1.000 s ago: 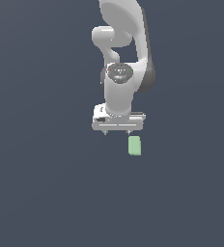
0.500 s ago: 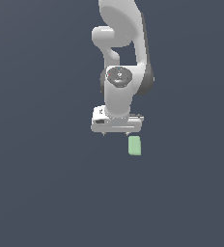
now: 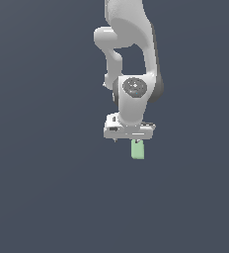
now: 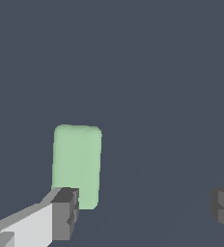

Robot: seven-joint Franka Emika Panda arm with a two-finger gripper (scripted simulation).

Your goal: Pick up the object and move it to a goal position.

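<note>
The claw (image 4: pixel 143 207) is seen spread wide, nothing held between its fingers. The mint-green block (image 4: pixel 77 164) lies on the plain dark counter (image 4: pixel 157 72), off-centre from the claw: one dark fingertip (image 4: pixel 65 212) overlaps its near end, the other stands well apart. Its long axis runs across the line between the fingers. A sideways shift toward the block is judged necessary before closing. No writing or labels are visible.

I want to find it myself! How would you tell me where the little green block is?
Start at the big white robot arm and follow it down to its tool at the end. Just below the tool lies the small mint-green block, beside one finger of the open tool. It is the only coloured thing on the plain dark grey ground.
</note>
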